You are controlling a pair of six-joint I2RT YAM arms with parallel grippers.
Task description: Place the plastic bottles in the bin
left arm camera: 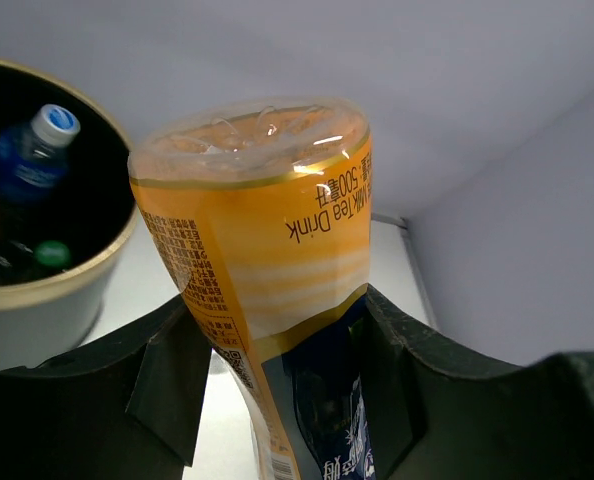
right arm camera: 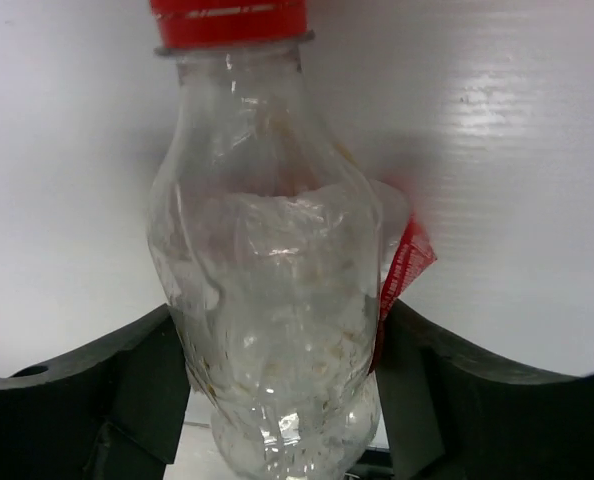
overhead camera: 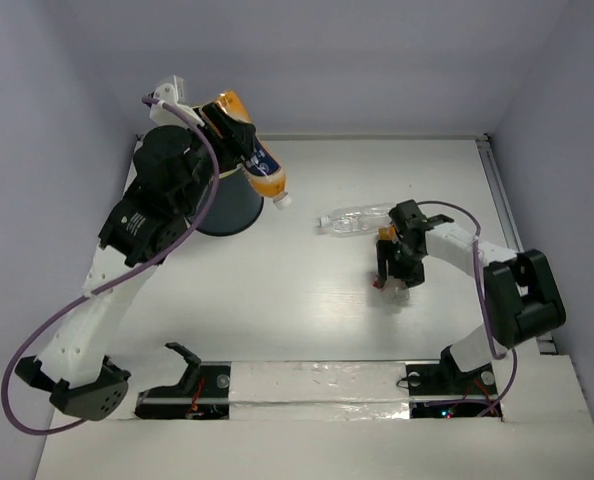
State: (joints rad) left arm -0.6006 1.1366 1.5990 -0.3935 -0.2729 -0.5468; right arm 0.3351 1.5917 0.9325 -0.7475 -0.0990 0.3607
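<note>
My left gripper (overhead camera: 239,140) (left arm camera: 277,320) is shut on an orange milk-tea bottle (overhead camera: 257,160) (left arm camera: 257,220) with a dark blue label. It holds the bottle tilted in the air, white cap down, beside and above the dark bin (overhead camera: 227,205). In the left wrist view the bin's gold rim (left arm camera: 67,275) is at the left, with a blue-labelled bottle (left arm camera: 27,160) and a green cap (left arm camera: 52,253) inside. My right gripper (overhead camera: 392,268) (right arm camera: 277,330) is shut on a clear, crumpled bottle with a red cap (right arm camera: 267,290), low over the table. Another clear bottle (overhead camera: 355,219) lies on the table just behind it.
The white table (overhead camera: 297,300) has a metal rail along its right edge (overhead camera: 507,210). Grey walls close in the back and both sides. The arm bases (overhead camera: 447,380) stand at the near edge.
</note>
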